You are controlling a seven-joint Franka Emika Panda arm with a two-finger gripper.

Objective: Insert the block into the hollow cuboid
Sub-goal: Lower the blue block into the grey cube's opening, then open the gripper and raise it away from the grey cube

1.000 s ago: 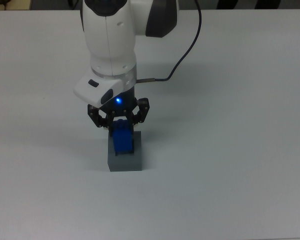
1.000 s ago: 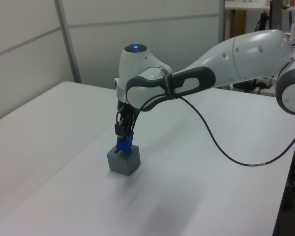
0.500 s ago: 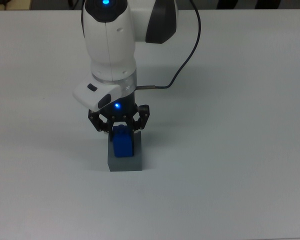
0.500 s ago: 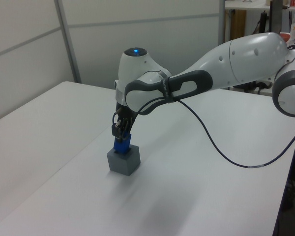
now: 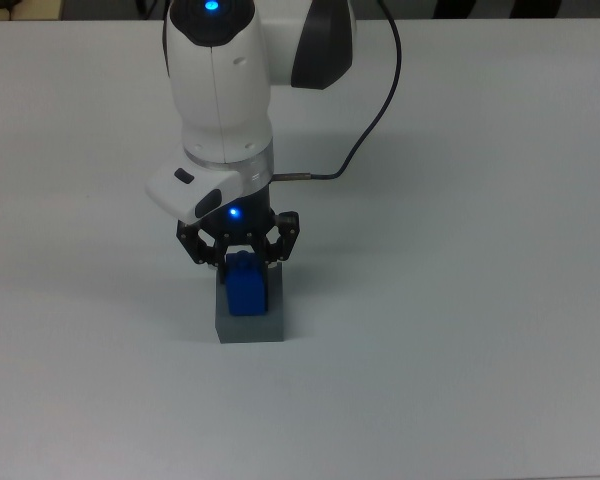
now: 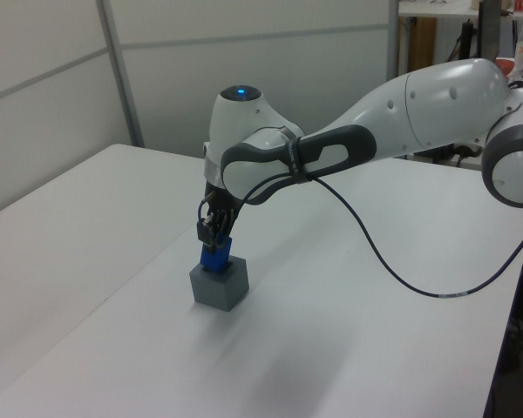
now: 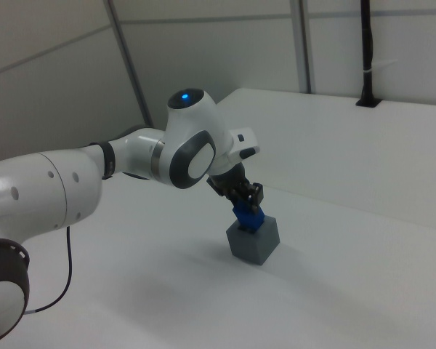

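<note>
Top view: the block is seen as a small bright-blue cube, plain matte faces, judged light and rigid, not fragile, unlikely to slip much between pads. Best hold is judged to be across two opposite flat sides, near the upper half, which is where it is taken here. The claw is closed narrowly on the block's upper end, dark fingers splayed to either side above it. The block's lower part is lined up with the recess of the hollow cuboid, a grey thick-walled square piece standing on the white bench. Most of the blue is seen above the grey rim, so the block is judged only partly in, if at all.

Left view: the claw is pointed down at a slight tilt, gripping the block at its top. The block's bottom meets the top of the hollow cuboid; how deep it sits cannot be told. A black cable is looped from the arm over the bench.

Right view: the block is held by the claw, leaning a little, its lower end at the opening of the hollow cuboid. The grip is narrow, set by the block's width. Nothing else is touched by the claw.
</note>
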